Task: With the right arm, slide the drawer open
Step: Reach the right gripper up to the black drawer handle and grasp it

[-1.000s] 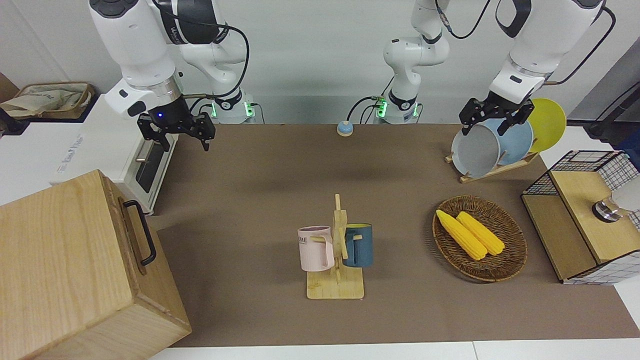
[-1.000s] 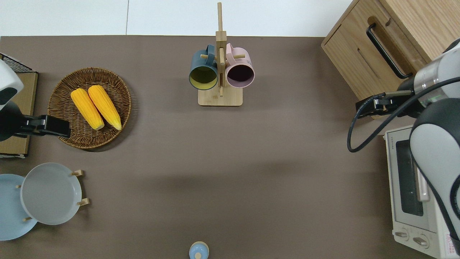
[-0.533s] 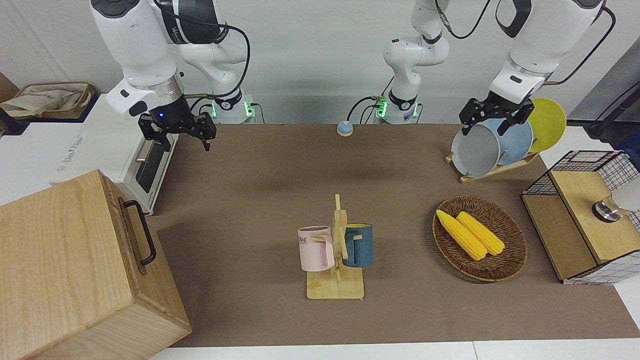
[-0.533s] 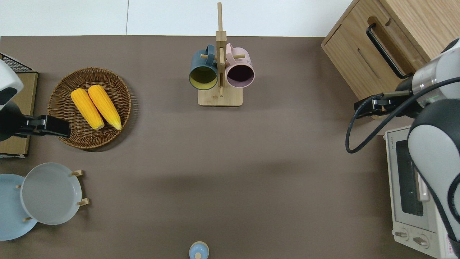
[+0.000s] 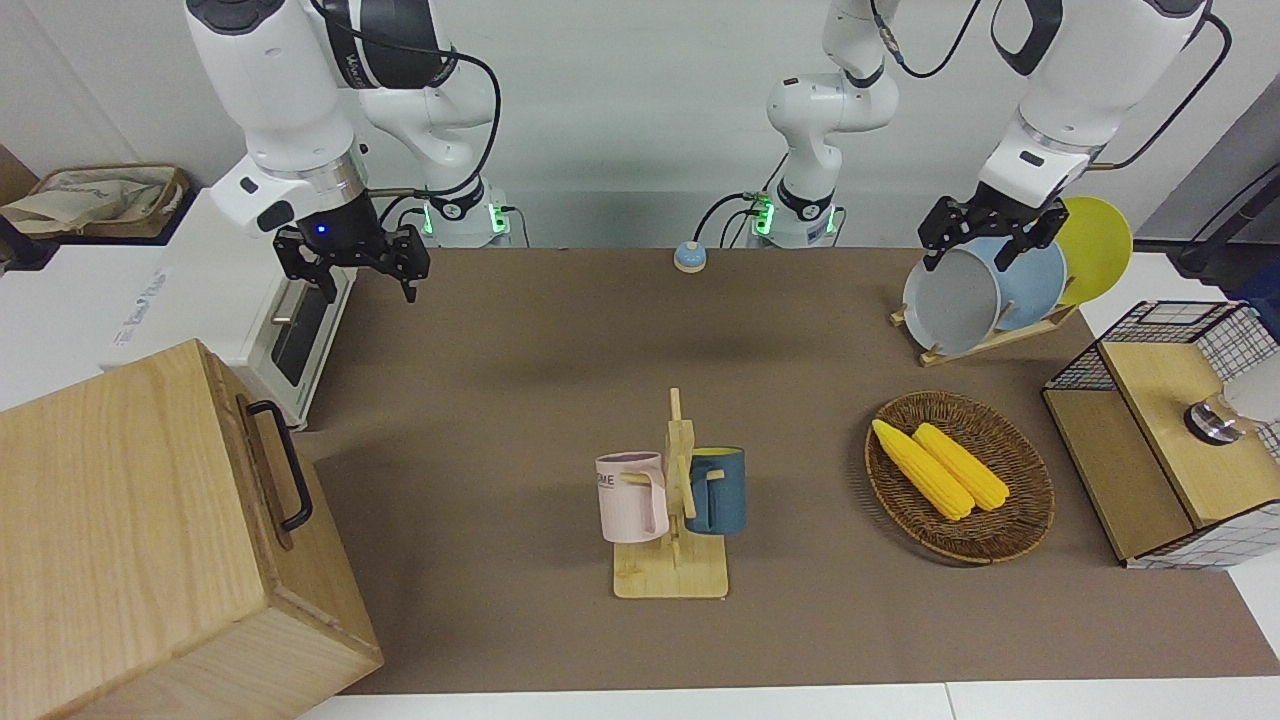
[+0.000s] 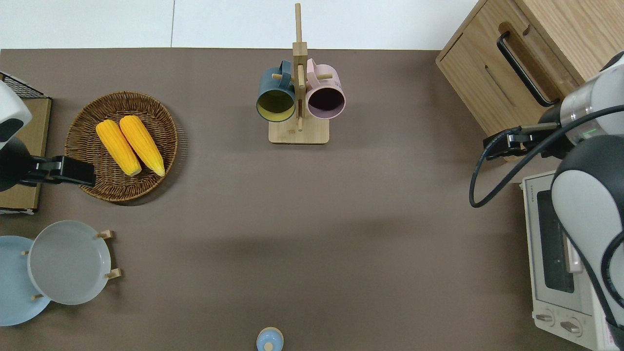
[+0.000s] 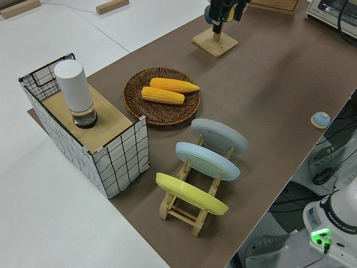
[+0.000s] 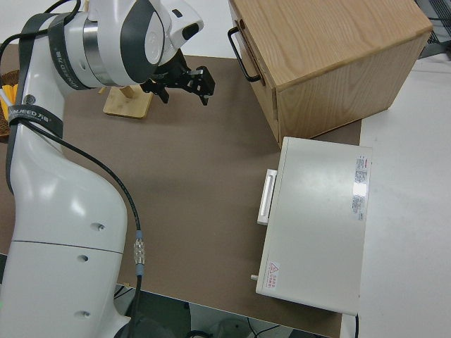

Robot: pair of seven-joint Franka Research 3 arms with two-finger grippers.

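Observation:
The drawer [image 5: 262,470] is the upper part of the big pale wooden box [image 5: 130,540] at the right arm's end of the table. Its front is flush with the box, and its black bar handle [image 5: 283,465] also shows in the overhead view [image 6: 524,68] and the right side view [image 8: 243,53]. My right gripper [image 5: 368,290], blue light at the wrist, is open and empty. In the overhead view [image 6: 502,145] it hangs over the box corner nearest the robots, apart from the handle. It also shows in the right side view [image 8: 182,83]. The left arm is parked, its gripper [image 5: 990,245] open.
A white toaster oven [image 5: 230,310] stands beside the wooden box, nearer to the robots. A mug rack [image 5: 672,500] with two mugs is mid-table. A basket of corn [image 5: 1010,520], a plate rack [image 5: 985,345] and a wire-grid box [image 5: 1170,430] are toward the left arm's end.
My right gripper has not moved. The drawer and the left arm have not moved.

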